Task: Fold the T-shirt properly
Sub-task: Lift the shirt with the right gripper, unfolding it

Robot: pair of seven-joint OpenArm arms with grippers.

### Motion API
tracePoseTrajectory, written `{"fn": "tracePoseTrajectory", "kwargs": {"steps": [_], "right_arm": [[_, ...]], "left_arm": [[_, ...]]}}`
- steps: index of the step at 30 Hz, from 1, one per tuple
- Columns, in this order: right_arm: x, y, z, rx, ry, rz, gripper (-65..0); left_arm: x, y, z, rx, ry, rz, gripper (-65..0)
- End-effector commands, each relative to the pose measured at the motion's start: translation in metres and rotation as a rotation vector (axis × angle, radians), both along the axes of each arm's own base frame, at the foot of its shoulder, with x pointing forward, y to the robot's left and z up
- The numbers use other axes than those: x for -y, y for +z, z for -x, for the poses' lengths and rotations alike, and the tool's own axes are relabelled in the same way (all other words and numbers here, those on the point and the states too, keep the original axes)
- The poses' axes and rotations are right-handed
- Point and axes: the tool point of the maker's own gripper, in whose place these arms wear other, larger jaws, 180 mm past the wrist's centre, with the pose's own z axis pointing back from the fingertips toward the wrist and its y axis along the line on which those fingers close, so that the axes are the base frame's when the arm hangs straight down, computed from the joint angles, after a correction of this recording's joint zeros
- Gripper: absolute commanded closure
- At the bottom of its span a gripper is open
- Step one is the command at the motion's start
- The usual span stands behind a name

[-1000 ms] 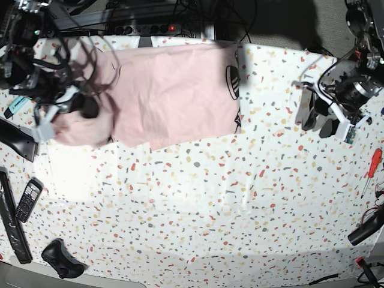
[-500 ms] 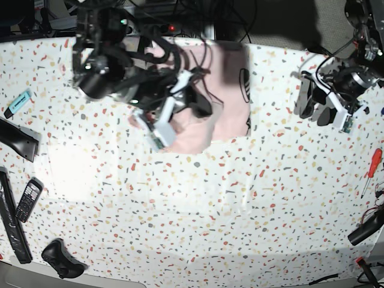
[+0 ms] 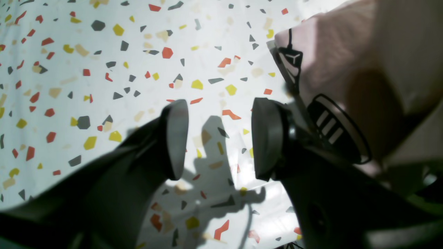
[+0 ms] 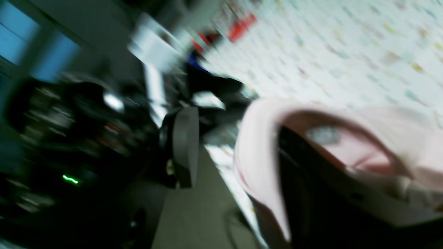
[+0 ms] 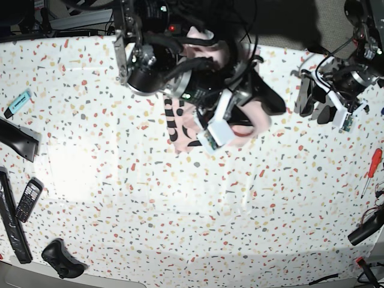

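The pale pink T-shirt (image 5: 245,133) lies bunched under my right arm at the back middle of the table, with black lettering (image 5: 175,120) showing at its left. My right gripper (image 5: 267,102) hovers over its right end. The right wrist view is blurred: the jaws of that gripper (image 4: 235,138) stand apart, and pink cloth (image 4: 263,145) drapes over one finger. My left gripper (image 5: 313,108) is open and empty just to the right of the shirt. In the left wrist view it (image 3: 221,138) hangs over bare table, with the shirt's edge (image 3: 332,52) and a black logo beside one finger.
A phone (image 5: 28,199), a black controller (image 5: 60,258) and long black bars (image 5: 15,141) lie along the left edge. A teal marker (image 5: 19,102) lies at far left. A red screwdriver (image 5: 372,168) and cables lie at the right edge.
My right arm swept from the table's left edge across to the right, dragging the shirt's left part over the rest. The spread shirt is now bunched and black lettering shows. The left arm barely moved.
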Motion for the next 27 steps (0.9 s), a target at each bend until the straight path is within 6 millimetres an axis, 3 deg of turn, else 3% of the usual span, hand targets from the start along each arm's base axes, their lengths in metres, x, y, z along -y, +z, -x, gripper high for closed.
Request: {"fn": "tracePoseTrajectory", "kwargs": {"steps": [1, 5, 12, 18, 23, 27], "right_arm": [[-0.003, 0.022, -0.002, 0.048, 0.009, -0.068, -24.1], [-0.004, 0.035, -0.005, 0.073, 0.025, -0.099, -24.1], [-0.003, 0.035, -0.009, 0.090, 0.020, -0.079, -24.1], [0.010, 0.018, -0.034, 0.156, -0.073, 0.091, -24.1], [0.059, -0.006, -0.074, 0.136, -0.280, 0.268, -24.0], [0.114, -0.018, -0.102, 0.126, -0.464, 0.378, -24.0]], "left_arm": [[0.000, 0.013, -0.006, 0.049, -0.002, 0.008, -28.1], [0.000, 0.013, -0.006, 0.050, -0.002, 0.009, -28.2], [0.000, 0.013, -0.006, 0.049, -0.002, 0.009, -28.1], [0.007, 0.020, -0.007, 0.064, -0.006, 0.084, -28.1], [0.038, 0.067, -0.009, 0.161, -0.054, 0.386, -28.1], [0.055, 0.083, -0.005, 0.187, -0.092, 0.399, -28.1]]}}
